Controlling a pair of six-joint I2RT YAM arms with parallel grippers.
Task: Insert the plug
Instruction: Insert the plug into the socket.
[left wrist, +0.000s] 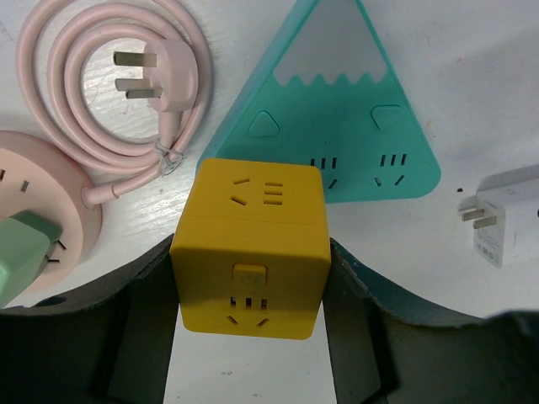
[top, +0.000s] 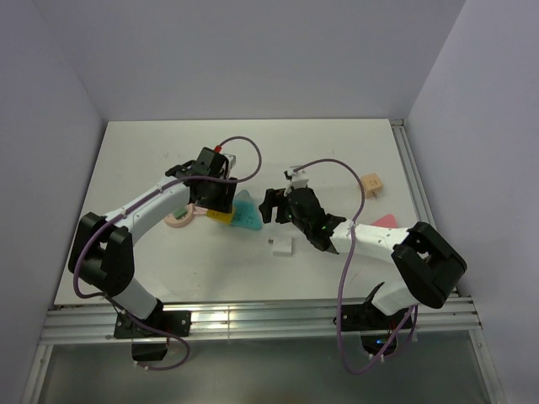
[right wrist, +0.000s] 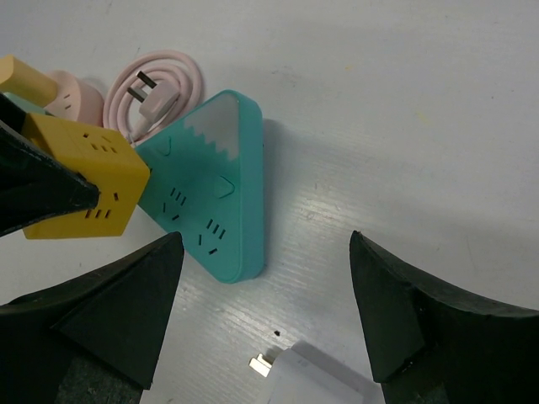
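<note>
The small mint-green plastic plug block [left wrist: 17, 252] is seen resting on a round pink socket base [left wrist: 59, 189]; whether it is seated cannot be told. A yellow plastic socket cube [left wrist: 253, 210] is pinched by the left gripper [left wrist: 253, 295], while the right gripper [right wrist: 265, 295] is spread above a white adapter [right wrist: 316, 379]. The plug is judged not yet fetched; next, it must be grasped and its prongs aligned.
</note>
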